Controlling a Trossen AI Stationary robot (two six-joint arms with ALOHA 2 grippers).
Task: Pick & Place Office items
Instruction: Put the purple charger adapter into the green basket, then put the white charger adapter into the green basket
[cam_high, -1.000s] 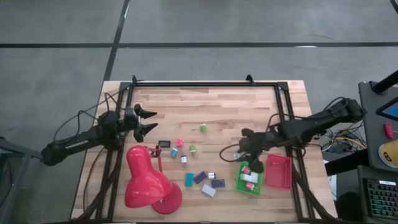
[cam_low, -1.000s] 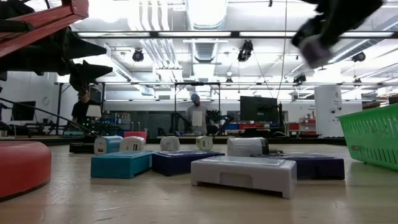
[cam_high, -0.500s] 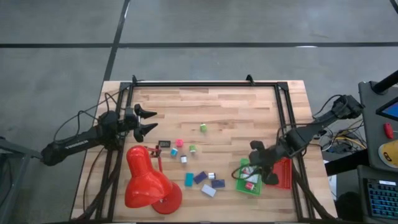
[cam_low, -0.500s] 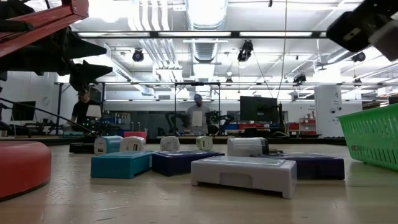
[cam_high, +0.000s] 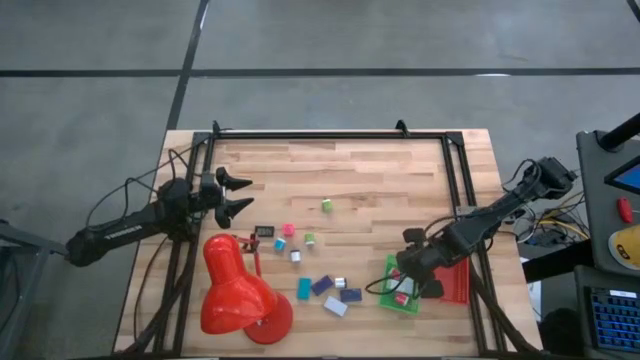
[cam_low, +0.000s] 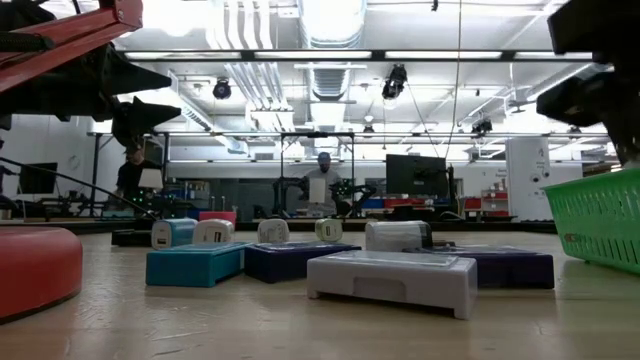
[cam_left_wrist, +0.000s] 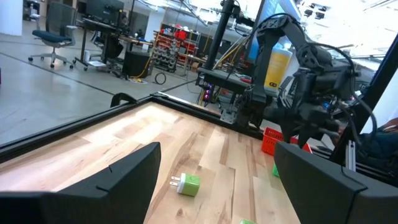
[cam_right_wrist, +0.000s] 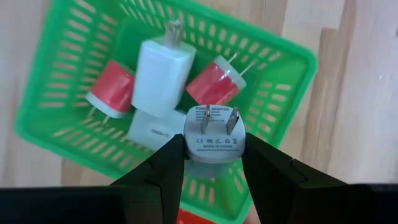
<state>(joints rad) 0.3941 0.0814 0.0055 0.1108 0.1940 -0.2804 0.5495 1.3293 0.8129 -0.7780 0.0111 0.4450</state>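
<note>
Right end effector (cam_right_wrist: 210, 163) pinching a white plug adapter (cam_right_wrist: 215, 133) right over the green basket (cam_right_wrist: 68, 56)
Below it in basket: 2 red-bodied plugs (cam_right_wrist: 110, 89), 2 white chargers (cam_right_wrist: 160, 73). Left end effector (cam_high: 243, 193) spread, well apart w/ nothing in it; rest of office items (cam_high: 323, 285) on tabletop (cam_high: 370, 170) between the two

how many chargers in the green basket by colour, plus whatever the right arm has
red chargers in the green basket: 2
white chargers in the basket, one partly covered: 2
pale charger held in the right jaws over the basket: 1
total: 5
</note>
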